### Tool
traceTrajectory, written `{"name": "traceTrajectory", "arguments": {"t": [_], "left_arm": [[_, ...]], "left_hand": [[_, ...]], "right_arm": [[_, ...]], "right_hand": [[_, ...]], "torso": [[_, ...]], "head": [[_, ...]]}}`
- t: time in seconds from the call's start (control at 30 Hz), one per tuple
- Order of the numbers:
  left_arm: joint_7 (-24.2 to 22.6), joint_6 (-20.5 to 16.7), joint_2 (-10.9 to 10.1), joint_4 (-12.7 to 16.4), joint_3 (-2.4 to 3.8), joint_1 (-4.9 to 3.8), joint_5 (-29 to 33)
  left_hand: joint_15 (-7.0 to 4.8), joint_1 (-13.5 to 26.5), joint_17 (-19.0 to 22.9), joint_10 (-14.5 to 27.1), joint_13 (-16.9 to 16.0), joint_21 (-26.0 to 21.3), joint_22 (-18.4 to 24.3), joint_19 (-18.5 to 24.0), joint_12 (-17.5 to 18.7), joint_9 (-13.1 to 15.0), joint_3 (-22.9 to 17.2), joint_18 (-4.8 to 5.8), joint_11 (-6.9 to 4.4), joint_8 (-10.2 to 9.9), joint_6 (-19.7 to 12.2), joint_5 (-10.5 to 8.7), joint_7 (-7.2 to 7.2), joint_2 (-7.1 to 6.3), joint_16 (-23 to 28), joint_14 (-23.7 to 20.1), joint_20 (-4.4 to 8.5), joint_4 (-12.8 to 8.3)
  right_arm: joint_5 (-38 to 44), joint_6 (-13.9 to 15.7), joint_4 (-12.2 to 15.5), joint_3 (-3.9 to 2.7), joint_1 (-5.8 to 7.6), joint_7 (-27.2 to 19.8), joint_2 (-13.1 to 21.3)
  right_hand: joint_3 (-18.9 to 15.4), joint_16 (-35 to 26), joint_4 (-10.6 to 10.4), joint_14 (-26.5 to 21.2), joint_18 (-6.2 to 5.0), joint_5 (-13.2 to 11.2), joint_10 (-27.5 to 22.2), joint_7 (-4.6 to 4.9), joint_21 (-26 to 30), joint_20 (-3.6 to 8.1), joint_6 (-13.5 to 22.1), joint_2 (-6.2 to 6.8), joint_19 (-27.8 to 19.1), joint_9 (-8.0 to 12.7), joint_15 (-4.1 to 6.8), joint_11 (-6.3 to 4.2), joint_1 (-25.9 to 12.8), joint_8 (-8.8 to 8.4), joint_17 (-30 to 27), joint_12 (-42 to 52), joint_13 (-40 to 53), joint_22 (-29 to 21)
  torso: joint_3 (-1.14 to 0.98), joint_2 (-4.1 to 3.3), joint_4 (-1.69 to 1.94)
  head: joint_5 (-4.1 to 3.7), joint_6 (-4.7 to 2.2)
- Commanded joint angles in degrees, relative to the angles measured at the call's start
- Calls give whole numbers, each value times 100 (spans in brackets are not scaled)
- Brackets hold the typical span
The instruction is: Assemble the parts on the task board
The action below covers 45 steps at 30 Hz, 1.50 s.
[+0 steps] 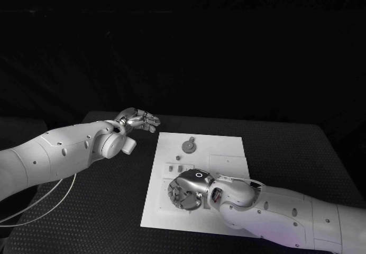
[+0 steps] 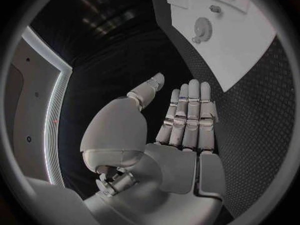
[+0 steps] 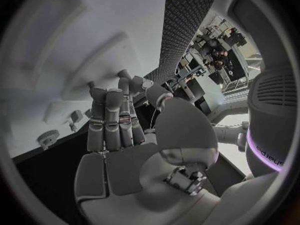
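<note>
The white task board (image 1: pixel 222 153) lies in the middle of the black table. A round toothed part (image 1: pixel 188 144) sits on its far half, with a small peg (image 1: pixel 177 157) just nearer. My right hand (image 1: pixel 189 191) hovers palm-down over the board's near left area, fingers curled and nothing in them; its wrist view shows the fingers (image 3: pixel 111 120) bent over the board (image 3: pixel 56 50), with the toothed part (image 3: pixel 47 138) beside them. My left hand (image 1: pixel 138 120) is raised off the board's far left corner, fingers (image 2: pixel 187 115) straight and empty, the toothed part (image 2: pixel 202 29) beyond them.
A cable (image 1: pixel 46 203) hangs from my left arm over the table's left side. Black textured table (image 1: pixel 290 153) surrounds the board on all sides, with wide room to the right. Shallow recesses (image 1: pixel 227 161) mark the board's right half.
</note>
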State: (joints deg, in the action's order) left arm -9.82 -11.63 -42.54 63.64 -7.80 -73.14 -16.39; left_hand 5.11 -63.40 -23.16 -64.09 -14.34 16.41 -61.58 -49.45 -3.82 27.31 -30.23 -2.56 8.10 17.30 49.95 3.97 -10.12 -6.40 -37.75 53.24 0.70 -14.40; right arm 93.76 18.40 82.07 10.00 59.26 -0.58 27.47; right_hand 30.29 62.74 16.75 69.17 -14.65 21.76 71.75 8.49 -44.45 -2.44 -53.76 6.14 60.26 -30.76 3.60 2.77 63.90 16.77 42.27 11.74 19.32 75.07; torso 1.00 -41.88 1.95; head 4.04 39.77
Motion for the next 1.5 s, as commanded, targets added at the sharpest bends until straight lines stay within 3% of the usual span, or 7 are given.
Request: {"name": "traceTrajectory", "arguments": {"t": [0.03, 0.7, 1.03, 1.13, 1.3, 1.4, 1.5], "left_arm": [[-61, 71, 6, 10, 3, -13, 32], [-61, 71, 1, -11, 3, -13, 32], [-63, 71, 17, -40, 3, -13, 32], [-66, 71, 17, -35, 3, -13, 35], [-82, 74, 24, -49, 2, -12, 45], [-96, 74, 25, -69, 2, -12, 53], [-102, 76, 36, -102, 1, -12, 54]], "left_hand": [[-8, -17, -8, -39, 10, -37, -7, -54, -22, -9, 31, -1, -10, 34, -26, -34, 1, 24, 40, 43, -3, 2], [-8, -23, -20, -38, 12, -40, -8, -54, -22, -10, 31, -1, -10, 34, -27, -35, 1, 23, 49, 44, -2, 0], [-8, -27, -27, -38, 14, -42, -9, -55, -22, -11, 30, -1, -10, 34, -28, -35, 1, 24, 54, 45, -2, -2], [-8, -27, -29, -38, 14, -42, -9, -55, -22, -11, 30, -1, -10, 34, -28, -35, 1, 24, 56, 45, -2, -1], [-8, -25, -33, -39, 14, -43, -10, -56, -22, -12, 31, 0, -9, 35, -27, -35, 0, 25, 59, 46, -3, 1], [-7, -21, -36, -39, 15, -44, -10, -56, -22, -12, 34, 1, -9, 35, -27, -36, 0, 23, 61, 46, -4, 3], [-7, -15, -41, -40, 16, -45, -11, -56, -22, -12, 38, 1, -9, 36, -27, -37, 0, 20, 65, 46, -5, 7]], "right_arm": [[-51, 62, -18, 17, -21, 62, 31], [-192, 266, 305, 11, 56, 33, 333], [-1492, 887, 572, -83, 217, -535, 614], [-2219, 697, 615, -144, 346, -625, 762], [-3059, 13, 606, -168, 623, -473, 1105], [-3395, -490, 619, -177, 809, -250, 1343], [-3546, -879, 661, -175, 946, 43, 1581]], "right_hand": [[-19, 30, -9, -36, -35, -14, 20, 15, -33, 4, 73, 77, -46, 23, -26, 20, -6, -45, -2, -5, 8, 111], [-35, 99, -19, -87, -35, -19, -16, 45, -77, -5, 211, 252, -76, 98, -46, 42, -11, -135, -14, -37, 27, 110], [-32, 242, -32, -17, -35, -19, 26, 53, -173, 29, 266, 264, 7, 141, -34, 30, -40, -161, 1, -15, 75, 113], [-38, 295, -44, 12, -35, -21, 133, 63, -214, 49, 239, 217, 45, 149, -20, 15, -78, -147, 0, 68, 155, 110], [-105, 339, -56, -18, -35, -22, 275, -24, -226, 50, 88, 89, 25, 101, 68, -77, -271, -52, -41, 429, 640, 95], [-157, 420, -94, -70, -35, -9, 47, -102, -225, 45, 27, -9, 5, -5, 122, -138, -466, 18, -70, 1050, 1663, 87], [-207, 807, -177, -43, -35, -12, -292, -152, -272, 58, 20, 42, 15, -99, 200, -190, -669, 38, 83, 2172, 2903, 107]], "torso": [[0, 1, 1], [-7, 1, -4], [-4, 2, -3], [-4, 6, -4], [5, 20, -15], [10, 26, -27], [14, 38, -42]], "head": [[1, 0], [-11, -12], [-44, -55], [-66, -69], [-116, -127], [-137, -158], [-135, -158]]}}
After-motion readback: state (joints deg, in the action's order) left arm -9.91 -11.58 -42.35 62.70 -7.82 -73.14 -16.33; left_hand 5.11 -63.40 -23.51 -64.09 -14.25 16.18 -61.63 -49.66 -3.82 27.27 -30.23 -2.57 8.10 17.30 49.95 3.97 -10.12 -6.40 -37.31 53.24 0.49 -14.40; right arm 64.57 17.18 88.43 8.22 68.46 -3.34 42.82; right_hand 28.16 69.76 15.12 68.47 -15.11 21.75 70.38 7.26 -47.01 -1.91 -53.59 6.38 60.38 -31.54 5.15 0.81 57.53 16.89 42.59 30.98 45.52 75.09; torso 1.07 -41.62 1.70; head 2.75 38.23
